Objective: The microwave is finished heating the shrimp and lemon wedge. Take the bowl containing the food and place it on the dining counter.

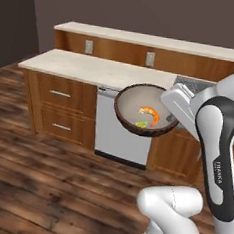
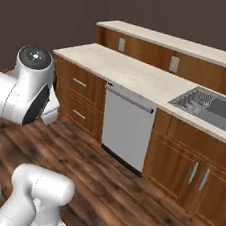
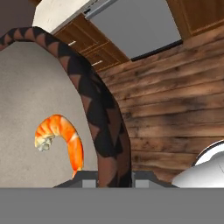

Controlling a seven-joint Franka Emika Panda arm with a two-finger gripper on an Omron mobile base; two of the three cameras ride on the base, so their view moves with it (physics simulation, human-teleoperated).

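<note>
Hand view, curled orange shrimp (image 3: 61, 138), round brown bowl (image 3: 105, 127)

- It was a home kitchen.
- Wooden cabinets (image 2: 81, 98) carried a pale stone countertop (image 2: 126, 69).
- A steel sink (image 2: 211, 108) sat beside a dishwasher (image 2: 125, 129).
- Dark plank floor (image 1: 33, 182) ran throughout.

Lower counter (image 2: 130, 72) is running pale and speckled along the wooden cabinets; its top is carrying a sink (image 2: 214, 109) sunk in at the right end. Inside the sink, on the side nearer the dishwasher (image 2: 127, 129), a ribbed grey rack is sitting. Raised counter (image 2: 179, 44) is standing just behind the lower counter, a step higher. Wooden plank floor (image 2: 124, 197) is lying in front of the dishwasher, carrying the cabinets.
</note>
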